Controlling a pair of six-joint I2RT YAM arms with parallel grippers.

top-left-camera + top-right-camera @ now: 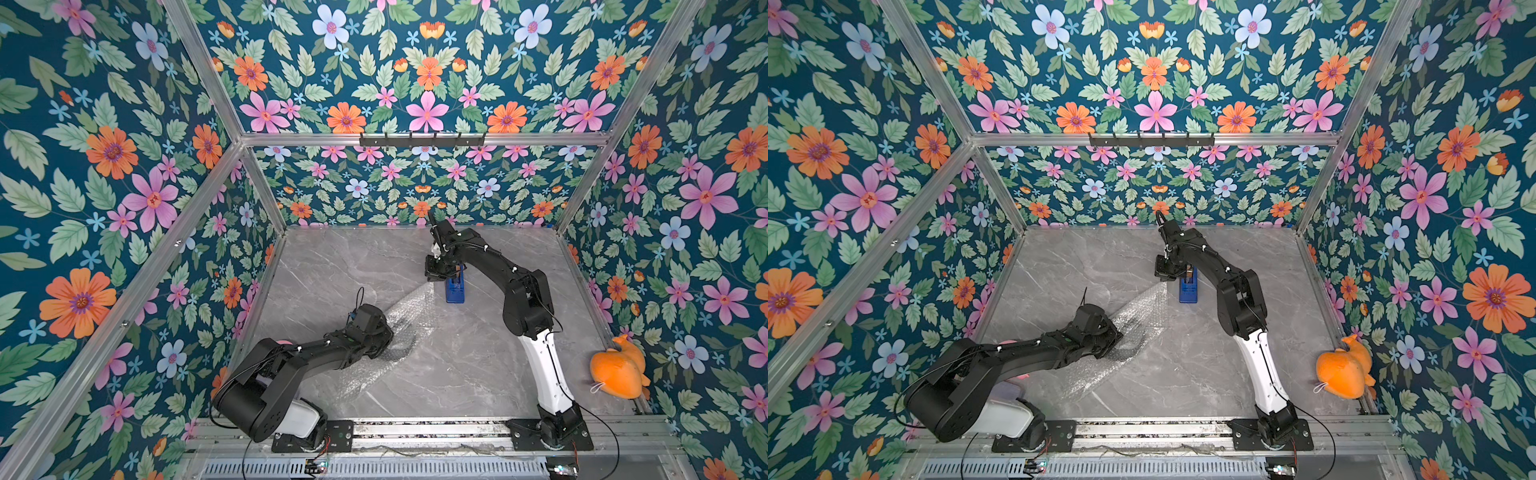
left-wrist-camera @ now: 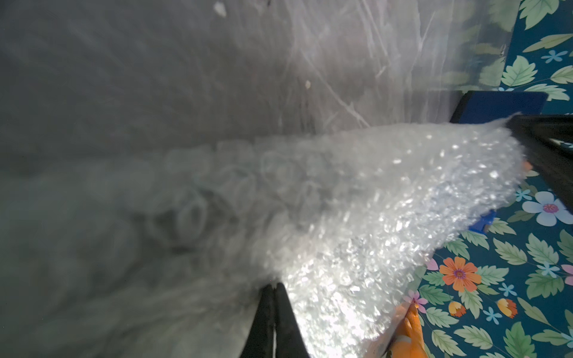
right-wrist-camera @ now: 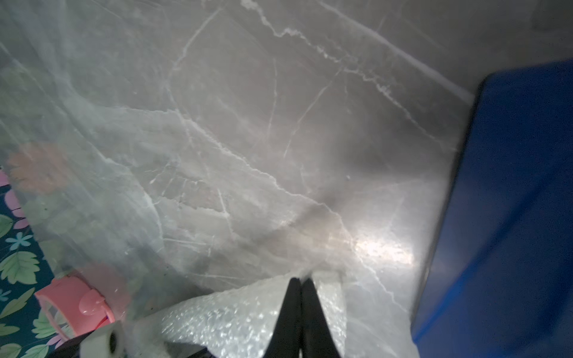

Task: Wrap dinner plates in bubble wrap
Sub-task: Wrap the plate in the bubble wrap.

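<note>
1. Grey marble worktop [image 1: 457, 365], floral walls on three sides, arm bases on the near edge.
2. Bubble wrap [image 1: 411, 307]: one clear sheet running diagonally from the near-left part of the worktop to its centre. The near-left end lies flat. The rest is lifted into a taut ridge between the two grippers and narrows to a point at the right one.
3. Left arm [image 1: 316, 353] reaches in from the near-left corner, wrist low over the wrap. Left gripper [image 2: 274, 285]: fingers together, pinching the wrap [image 2: 387, 201] at its edge.
4. Right arm [image 1: 523, 299] reaches from the near-right base to the centre, wrist pointing down. Right gripper [image 3: 299, 280]: fingers pressed together on the wrap's [image 3: 235, 319] far tip, just off the worktop.
5. Dark rounded patch [image 1: 401, 347] shows through the wrap just beside the left wrist, left of centre. Cannot tell whether it is the plate or shadow; no plate is clearly visible in any view.
6. Orange plush toy [image 1: 617, 370] lies against the right edge, towards the near corner, well apart from both arms.
7. Blue tape dispenser [image 1: 455, 291] stands at the worktop centre, just beside the right gripper and the wrap's tip; contact is unclear.
8. Pink plastic item [image 3: 74, 297] sits by the left edge, mostly hidden behind the left arm in both top views.
</note>
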